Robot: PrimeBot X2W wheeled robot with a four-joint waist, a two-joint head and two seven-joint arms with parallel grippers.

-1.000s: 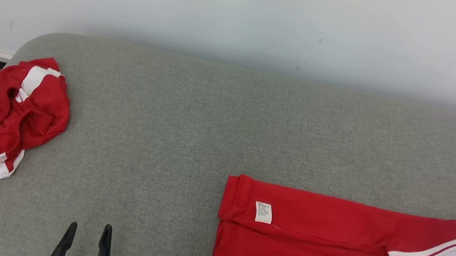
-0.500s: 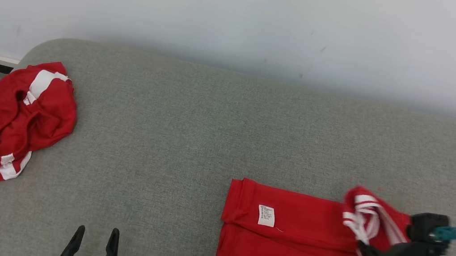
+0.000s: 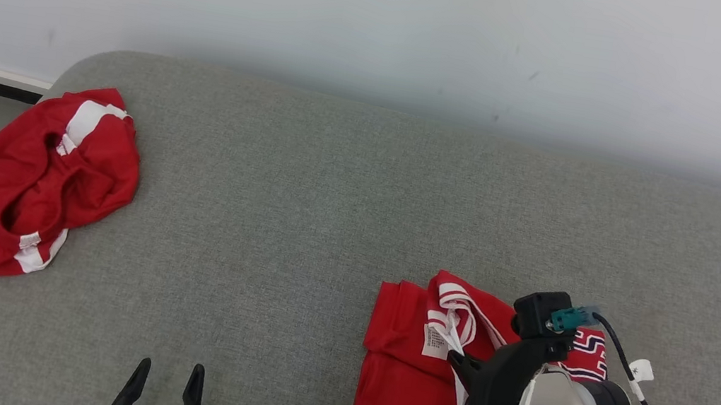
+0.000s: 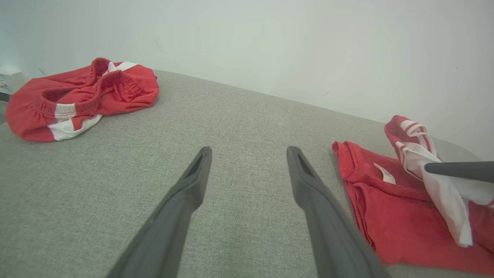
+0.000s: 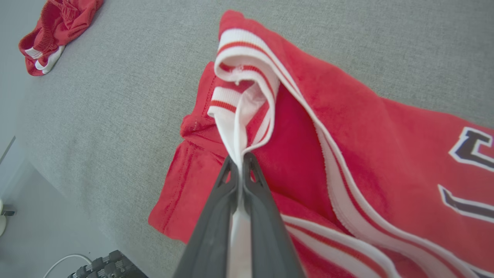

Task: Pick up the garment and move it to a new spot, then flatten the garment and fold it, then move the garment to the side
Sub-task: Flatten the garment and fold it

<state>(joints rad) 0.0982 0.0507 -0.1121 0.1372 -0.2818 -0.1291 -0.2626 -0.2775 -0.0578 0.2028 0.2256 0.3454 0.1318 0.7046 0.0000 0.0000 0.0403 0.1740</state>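
Our right pincer (image 5: 241, 164) is clamped shut on the white striped trim (image 5: 247, 58) of the garment (image 3: 393, 393). It holds that end raised and doubled over the red body, which lies flat below. We judge this to be the folding step, mid-fold. Next, the lifted end should be carried across to the garment's opposite hem, laid square, then released. Our left pincer (image 3: 166, 377) stands wide and empty, well apart from the garment, above bare bench (image 3: 302, 208). Crumpled red shorts (image 3: 46, 177) lie farther from the garment on that side.
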